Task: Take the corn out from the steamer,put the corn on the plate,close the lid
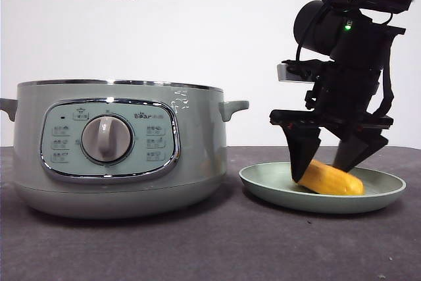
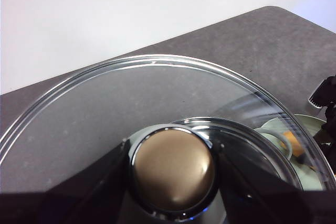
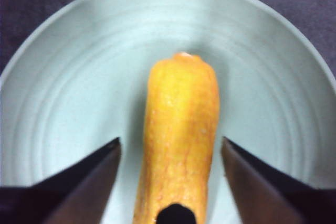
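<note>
The steamer (image 1: 118, 149) carries the only readable brand: "Bear", followed by small characters too fine to read, printed at the upper right of its control panel (image 1: 108, 139), above and right of the dial (image 1: 106, 139). The button labels around the dial and the markings near the rim are illegible.

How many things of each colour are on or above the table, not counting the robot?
Pale green: 2, the steamer and the plate.
Yellow-orange: 1, the corn, lying on the plate between the open jaws of the right end effector.
Clear glass with steel rim: 1, the lid, held above the steamer by the left end effector.
Total: 4.
</note>
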Robot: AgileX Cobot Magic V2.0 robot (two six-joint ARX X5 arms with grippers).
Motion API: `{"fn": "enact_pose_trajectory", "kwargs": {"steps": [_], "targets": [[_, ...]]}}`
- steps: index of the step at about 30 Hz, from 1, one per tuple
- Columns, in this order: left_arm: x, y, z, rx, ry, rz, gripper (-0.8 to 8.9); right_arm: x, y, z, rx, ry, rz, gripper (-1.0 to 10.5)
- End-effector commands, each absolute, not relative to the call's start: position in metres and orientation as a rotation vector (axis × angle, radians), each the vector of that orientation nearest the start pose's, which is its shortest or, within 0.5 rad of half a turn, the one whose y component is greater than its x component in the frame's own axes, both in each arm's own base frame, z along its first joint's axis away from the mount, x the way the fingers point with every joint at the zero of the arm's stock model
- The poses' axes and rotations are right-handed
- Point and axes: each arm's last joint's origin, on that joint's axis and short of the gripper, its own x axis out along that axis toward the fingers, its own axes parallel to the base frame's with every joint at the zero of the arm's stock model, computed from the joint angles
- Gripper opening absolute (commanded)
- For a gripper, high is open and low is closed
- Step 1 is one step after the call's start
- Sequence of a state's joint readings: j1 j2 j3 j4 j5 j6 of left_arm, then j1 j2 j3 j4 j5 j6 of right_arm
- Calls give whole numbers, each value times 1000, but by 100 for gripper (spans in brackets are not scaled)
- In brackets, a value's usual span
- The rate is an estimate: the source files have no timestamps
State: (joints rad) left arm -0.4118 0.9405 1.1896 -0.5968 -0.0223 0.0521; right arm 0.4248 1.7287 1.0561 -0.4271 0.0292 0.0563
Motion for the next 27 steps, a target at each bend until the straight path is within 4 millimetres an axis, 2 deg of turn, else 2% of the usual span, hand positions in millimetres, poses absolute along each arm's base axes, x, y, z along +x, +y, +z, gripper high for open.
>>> {"fn": "enact_pose_trajectory", "kwargs": {"steps": [1,5,8,20,27], "targets": [[161,-70,412,105,260,-397,-9,304,135,166,-198,1113,309,475],[162,-71,411,97,266,-399,-9,303,134,169,-198,1109,310,474],[167,-74,408,85,287,-421,-9,300,133,180,-190,1079,314,474],[218,-99,379,99,406,-477,-9,264,114,262,-133,859,328,473],[239,-118,363,87,443,-504,-9,240,104,296,-92,745,330,473]]}}
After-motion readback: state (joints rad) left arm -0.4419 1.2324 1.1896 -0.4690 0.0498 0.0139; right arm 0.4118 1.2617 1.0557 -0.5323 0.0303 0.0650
